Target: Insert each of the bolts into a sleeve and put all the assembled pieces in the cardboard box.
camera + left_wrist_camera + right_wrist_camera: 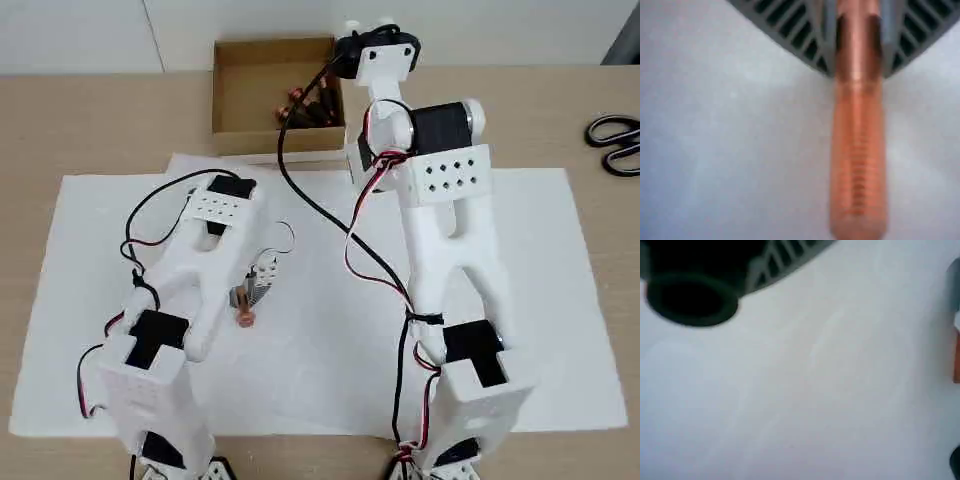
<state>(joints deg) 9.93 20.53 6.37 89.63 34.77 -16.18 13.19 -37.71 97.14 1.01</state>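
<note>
Copper bolt (858, 150), black sleeve (690, 302)

A white sheet (330, 380) covers a light wooden table (100, 120), scissors (615, 140) near its edge, white wall (100, 30) behind.

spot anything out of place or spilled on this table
Nothing stands out. The copper-coloured threaded bolt sits straight in the left gripper over the white sheet, and the assembled dark sleeve-and-bolt pieces lie inside the brown cardboard box. Nothing looks spilled or broken.
</note>
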